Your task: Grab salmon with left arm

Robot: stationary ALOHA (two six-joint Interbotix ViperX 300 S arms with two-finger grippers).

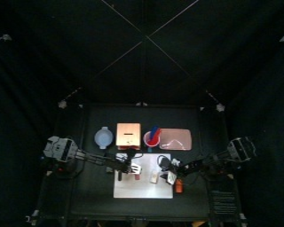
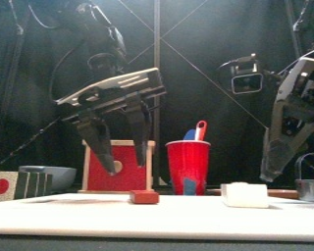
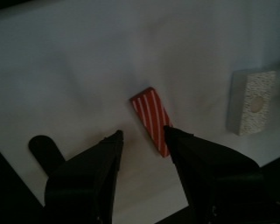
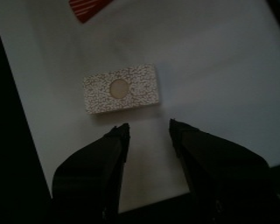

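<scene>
Near the middle of the white bench (image 2: pixel 68 214), the salmon (image 3: pixel 152 116), a small oblong reddish piece with pale stripes, lies flat on the surface; in the front view it shows as a low red block (image 2: pixel 144 197). The left gripper (image 3: pixel 145 140) hangs just above it with its black jaws released, and in the left wrist view the piece's near end lies in the gap between the two tips, untouched by either. Beside it on the bench rests a pale speckled rectangular block with a round light spot on its face (image 4: pixel 122 90). The right gripper (image 4: pixel 149 131) hovers near that block, its jaws parted and holding nothing. Farther back stands a red plastic cup (image 2: pixel 188 167) with a blue and red utensil handle (image 2: pixel 198 130) poking out of it, then a red square card with a white disc (image 2: pixel 119 166). No writing can be read.
</scene>
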